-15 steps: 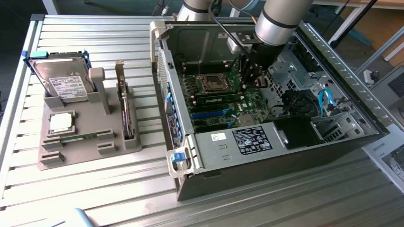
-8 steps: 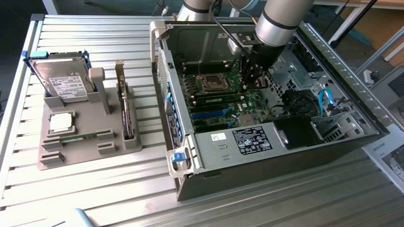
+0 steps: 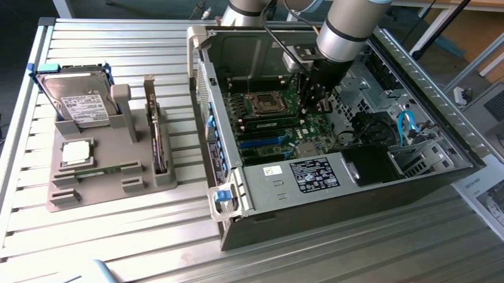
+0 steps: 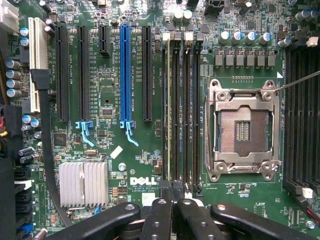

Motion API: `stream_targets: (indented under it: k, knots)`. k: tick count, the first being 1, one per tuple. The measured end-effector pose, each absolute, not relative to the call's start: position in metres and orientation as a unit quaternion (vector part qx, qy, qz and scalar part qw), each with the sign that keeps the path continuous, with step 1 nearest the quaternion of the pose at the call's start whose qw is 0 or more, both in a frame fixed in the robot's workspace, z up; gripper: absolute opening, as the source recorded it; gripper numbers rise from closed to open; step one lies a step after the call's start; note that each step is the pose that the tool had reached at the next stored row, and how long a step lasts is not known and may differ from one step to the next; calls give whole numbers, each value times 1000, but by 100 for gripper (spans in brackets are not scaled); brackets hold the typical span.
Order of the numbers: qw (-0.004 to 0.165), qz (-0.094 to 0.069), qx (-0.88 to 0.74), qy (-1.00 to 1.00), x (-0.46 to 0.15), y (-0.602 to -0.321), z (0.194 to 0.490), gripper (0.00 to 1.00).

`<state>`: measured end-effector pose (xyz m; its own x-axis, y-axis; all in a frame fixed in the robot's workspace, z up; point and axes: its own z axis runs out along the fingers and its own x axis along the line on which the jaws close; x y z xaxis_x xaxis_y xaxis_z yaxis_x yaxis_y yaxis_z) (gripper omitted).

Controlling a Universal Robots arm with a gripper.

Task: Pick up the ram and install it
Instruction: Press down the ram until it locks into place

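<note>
The gripper (image 4: 172, 200) sits directly over the bank of memory slots (image 4: 181, 105) on the motherboard (image 4: 107, 90), beside the empty processor socket (image 4: 243, 130); its two black fingers (image 4: 160, 217) are pressed together at the tips, and just beyond them the thin edge of the ram (image 4: 168, 110) runs along one slot, standing on edge in it; whether the fingertips still pinch its near end or merely rest against it cannot be told. In the exterior view the arm (image 3: 346, 29) reaches steeply down into the open computer case (image 3: 441, 135), the gripper (image 3: 317, 100) pointing down at the green board just on the exterior view's right of the socket (image 3: 264, 105); the wrist is roughly vertical, tilted slightly. Well apart, on the exterior view's left, a grey holder tray (image 3: 94, 188) on the slatted table (image 3: 118, 247) carries a hard drive (image 3: 79, 100) standing upright and a square silver processor (image 3: 77, 152) lying flat.
</note>
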<state>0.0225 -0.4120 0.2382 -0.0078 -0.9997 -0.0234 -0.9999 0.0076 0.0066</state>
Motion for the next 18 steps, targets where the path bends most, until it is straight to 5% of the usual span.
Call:
stream_targets:
  k: [18]
  knots:
    - [6, 10, -704, 710, 22, -412, 231, 10]
